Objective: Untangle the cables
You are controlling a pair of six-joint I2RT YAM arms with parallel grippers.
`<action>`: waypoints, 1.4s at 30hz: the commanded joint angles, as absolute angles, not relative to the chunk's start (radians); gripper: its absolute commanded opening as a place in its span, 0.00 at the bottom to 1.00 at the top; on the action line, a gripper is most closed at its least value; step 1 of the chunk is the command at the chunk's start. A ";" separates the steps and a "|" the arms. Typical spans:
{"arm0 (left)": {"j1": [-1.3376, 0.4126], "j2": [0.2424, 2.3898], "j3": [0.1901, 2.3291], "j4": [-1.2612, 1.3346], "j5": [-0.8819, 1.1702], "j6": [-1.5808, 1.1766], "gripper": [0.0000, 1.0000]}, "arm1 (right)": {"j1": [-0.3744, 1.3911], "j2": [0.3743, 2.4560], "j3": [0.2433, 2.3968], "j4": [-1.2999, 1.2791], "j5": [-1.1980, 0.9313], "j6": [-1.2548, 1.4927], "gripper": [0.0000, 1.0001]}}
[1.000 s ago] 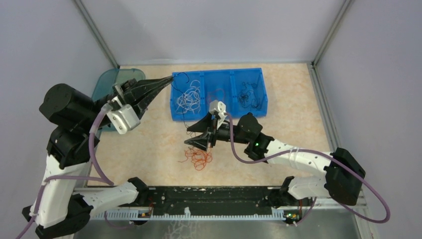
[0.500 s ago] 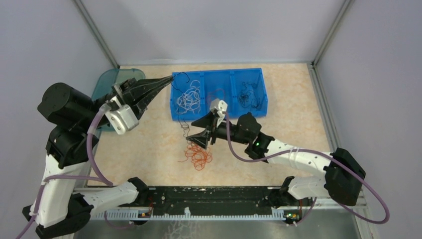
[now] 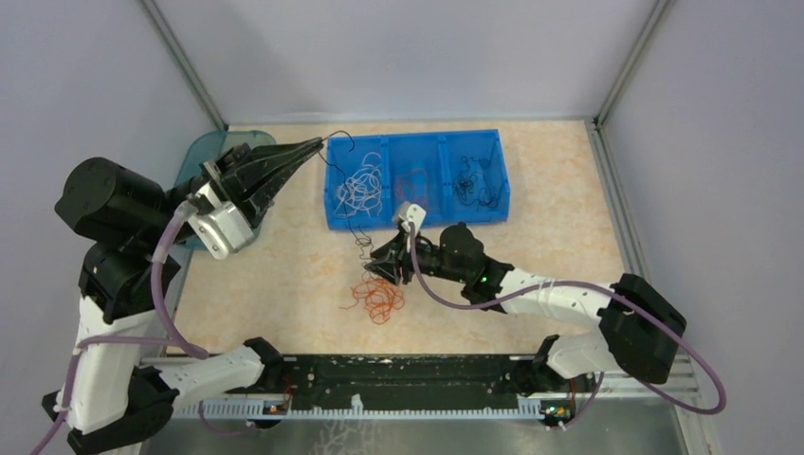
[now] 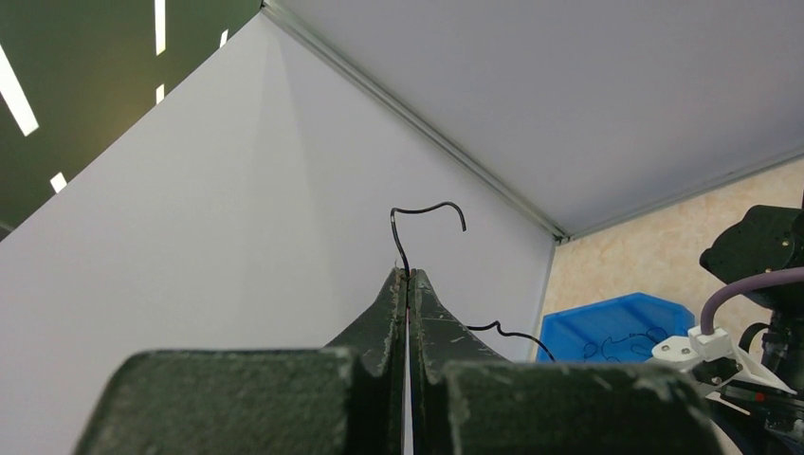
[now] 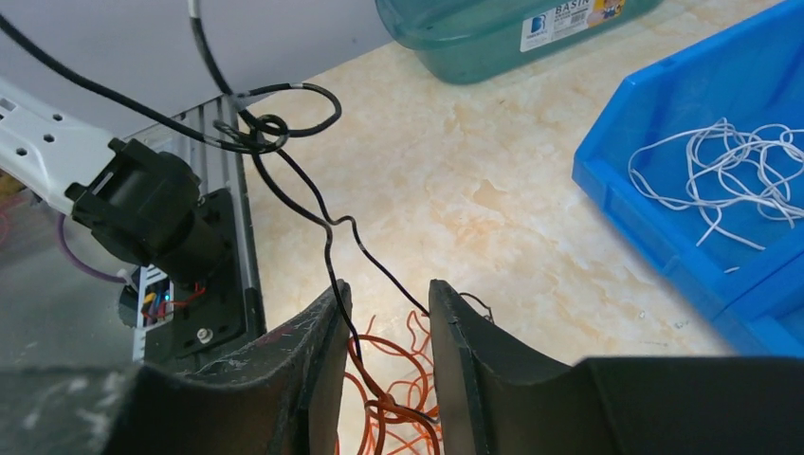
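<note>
My left gripper (image 3: 320, 143) is shut on the end of a thin black wire (image 3: 353, 204), held up left of the blue bin (image 3: 417, 220). In the left wrist view the wire (image 4: 427, 209) curls out above the shut tips of the gripper (image 4: 409, 275). The wire runs down to an orange-red wire clump (image 3: 377, 299) on the table. My right gripper (image 3: 381, 266) is low over that clump and open. In the right wrist view the black wire (image 5: 327, 223) and orange wires (image 5: 403, 365) lie between the parted fingers of the gripper (image 5: 389, 294).
The blue bin has three compartments: white wires (image 3: 360, 185) on the left, faint orange ones in the middle, black wires (image 3: 474, 180) on the right. A teal container (image 3: 204, 156) stands at the far left. Grey walls close in the sides and back.
My right gripper has come down above the clump and its fingers have narrowed around the wires. My left gripper has moved a little left and up, drawing the black wire along.
</note>
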State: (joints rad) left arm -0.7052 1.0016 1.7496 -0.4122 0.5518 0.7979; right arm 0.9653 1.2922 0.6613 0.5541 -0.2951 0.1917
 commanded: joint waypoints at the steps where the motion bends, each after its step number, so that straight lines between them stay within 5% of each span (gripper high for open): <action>1: -0.708 1.005 1.774 -0.408 0.565 0.819 0.00 | 0.957 1.256 0.650 0.593 -0.275 0.187 0.37; 13: -0.707 1.031 1.879 -0.370 0.455 1.058 0.00 | 0.884 1.116 0.428 0.814 -0.196 0.292 0.82; 19: -0.707 1.023 1.889 -0.397 0.436 1.108 0.00 | 0.850 1.088 0.403 0.848 -0.205 0.331 0.86; 29: -0.708 1.014 1.852 -0.407 0.375 1.215 0.00 | 0.939 1.330 0.429 0.732 -0.196 0.274 0.86; 36: -0.707 1.005 1.852 -0.407 0.343 1.302 0.00 | 1.036 1.545 0.467 0.789 -0.155 0.268 0.77; 38: -0.707 1.009 1.867 -0.406 0.322 1.331 0.00 | 1.036 1.562 0.463 0.811 -0.150 0.270 0.72; 42: -0.707 1.003 1.870 -0.405 0.281 1.418 0.00 | 1.034 1.554 0.453 0.814 -0.086 0.272 0.46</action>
State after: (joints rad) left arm -0.7052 1.0168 1.8511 -0.4126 0.3340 1.3075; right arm 1.0325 1.5646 0.4210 0.7189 -0.1528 0.2794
